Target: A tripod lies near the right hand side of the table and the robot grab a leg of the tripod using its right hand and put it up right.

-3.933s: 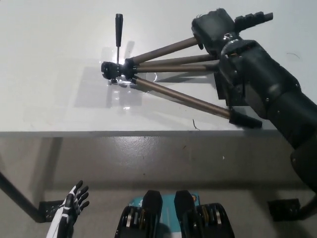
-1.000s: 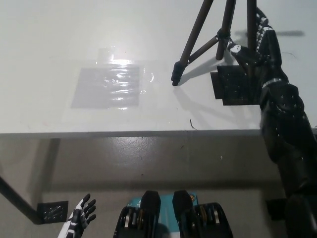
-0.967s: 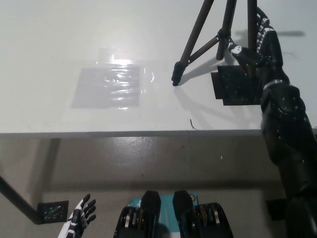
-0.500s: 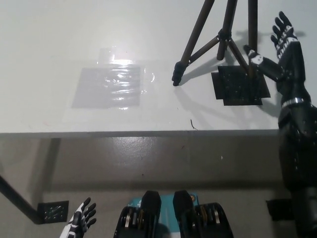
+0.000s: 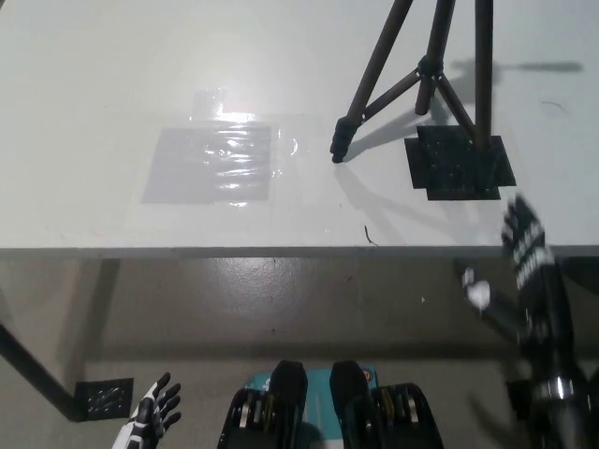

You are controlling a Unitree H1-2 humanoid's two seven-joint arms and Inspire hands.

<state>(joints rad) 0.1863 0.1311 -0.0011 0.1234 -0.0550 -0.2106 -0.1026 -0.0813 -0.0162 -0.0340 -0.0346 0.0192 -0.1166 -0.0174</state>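
Standing upright on the table (image 5: 112,84), the tripod (image 5: 426,75) lies up and away from the empty, spread-fingered right hand (image 5: 524,257), well apart, while the left hand (image 5: 154,419) hangs open at lower left.

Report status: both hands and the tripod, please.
Right hand open, clear of table. Left hand open, low. Tripod upright, unheld. Nothing in the way.

One tripod (image 5: 426,75) stood on one table (image 5: 112,75), three legs showing. One black mat (image 5: 459,168) and one clear film patch (image 5: 211,164) lay on it. Two hands showed: one white (image 5: 154,421), one black (image 5: 524,248).
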